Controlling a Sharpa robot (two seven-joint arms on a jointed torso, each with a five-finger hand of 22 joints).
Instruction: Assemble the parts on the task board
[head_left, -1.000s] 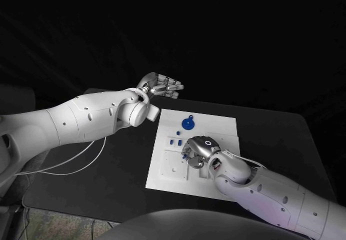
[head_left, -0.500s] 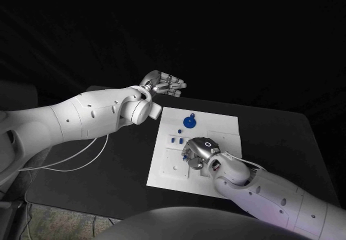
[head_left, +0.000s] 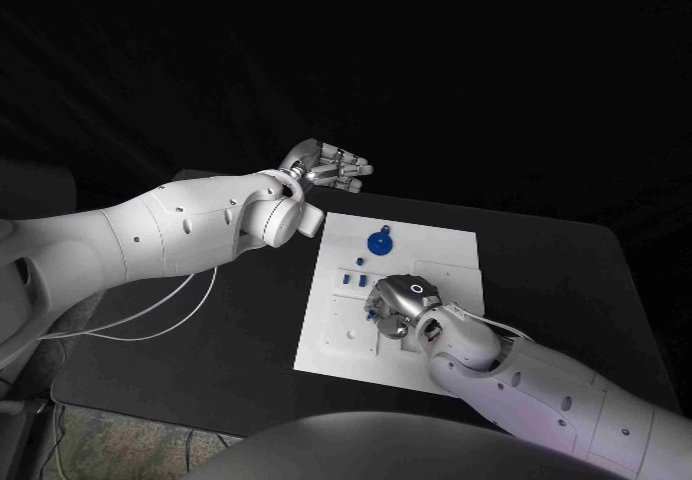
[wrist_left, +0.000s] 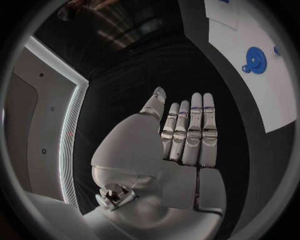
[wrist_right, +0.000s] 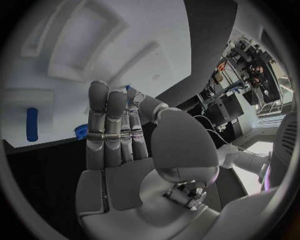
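- No text, label, brand, number or sign can be read in any of the views.
- The task board (head_left: 426, 250) shows plain white, with no legible marking on it.
- The blue parts (head_left: 378, 245) carry no readable lettering.
- The casings of the left robot hand (wrist_left: 178, 145) and the right robot hand (wrist_right: 128, 145) show no print that can be made out.

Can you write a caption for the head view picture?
Right hand works over the white task board near a blue round part; left hand hovers beyond the table.
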